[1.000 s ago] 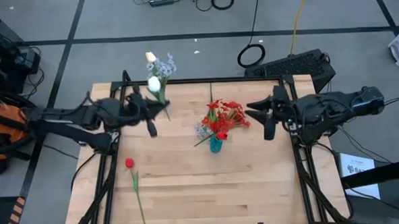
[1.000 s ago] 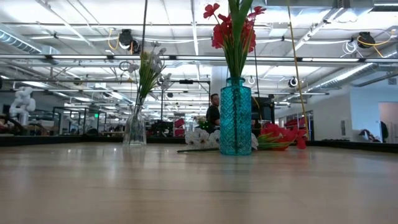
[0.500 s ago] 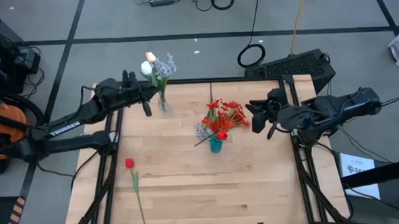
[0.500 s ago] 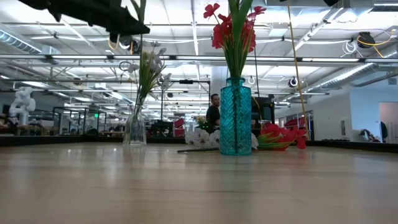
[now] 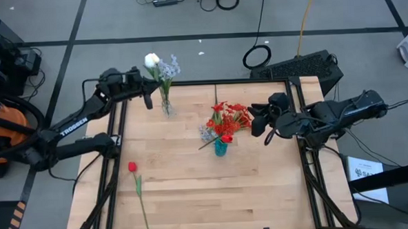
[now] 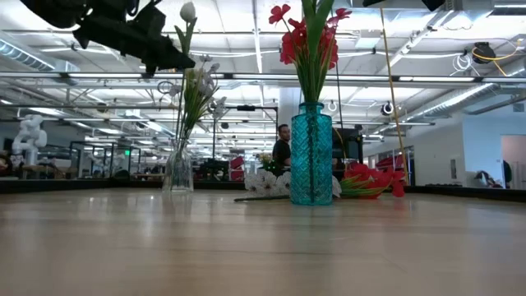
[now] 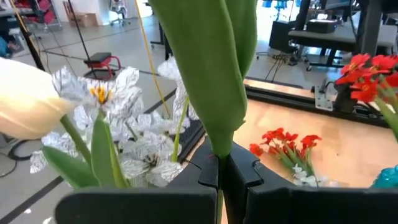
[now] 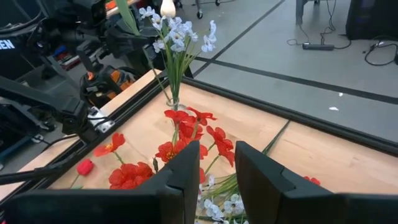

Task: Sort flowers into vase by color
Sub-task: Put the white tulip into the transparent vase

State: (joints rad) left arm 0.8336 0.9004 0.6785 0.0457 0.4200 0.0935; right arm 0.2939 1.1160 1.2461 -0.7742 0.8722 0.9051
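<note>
My left gripper (image 5: 148,100) is at the table's far left edge, beside the clear vase (image 5: 167,106) of pale bluish-white sprigs (image 8: 177,34). It is shut on a white rosebud flower (image 6: 188,11). In the left wrist view a cream bud (image 7: 25,102) shows among the sprigs. My right gripper (image 5: 258,126) is open and hovers right of the loose red flowers (image 5: 237,116), which lie on the table behind the blue vase (image 5: 220,147). That vase holds red blooms (image 6: 306,37) upright. One red flower (image 5: 132,167) lies near the left edge. My left gripper pinches the rosebud flower between its two fingers at a green leaf on the stem (image 7: 214,146), below the bloom. The fingers come from the table's left, slanting slightly down. The flower stands upright with its bloom above the fingers. Below them the stem is lost among the vase's stems.
A few white blossoms (image 5: 205,134) lie on the table left of the blue vase. The black frame rail (image 5: 216,81) runs along the far edge, right behind the clear vase. Bare wood (image 5: 248,188) fills the near half of the table.
My left gripper has carried the white rosebud from over the table toward the far edge, to the clear vase, and the bloom now stands beside the sprigs' tops. My right gripper has shifted slightly toward the table's left, closer to the red flowers.
</note>
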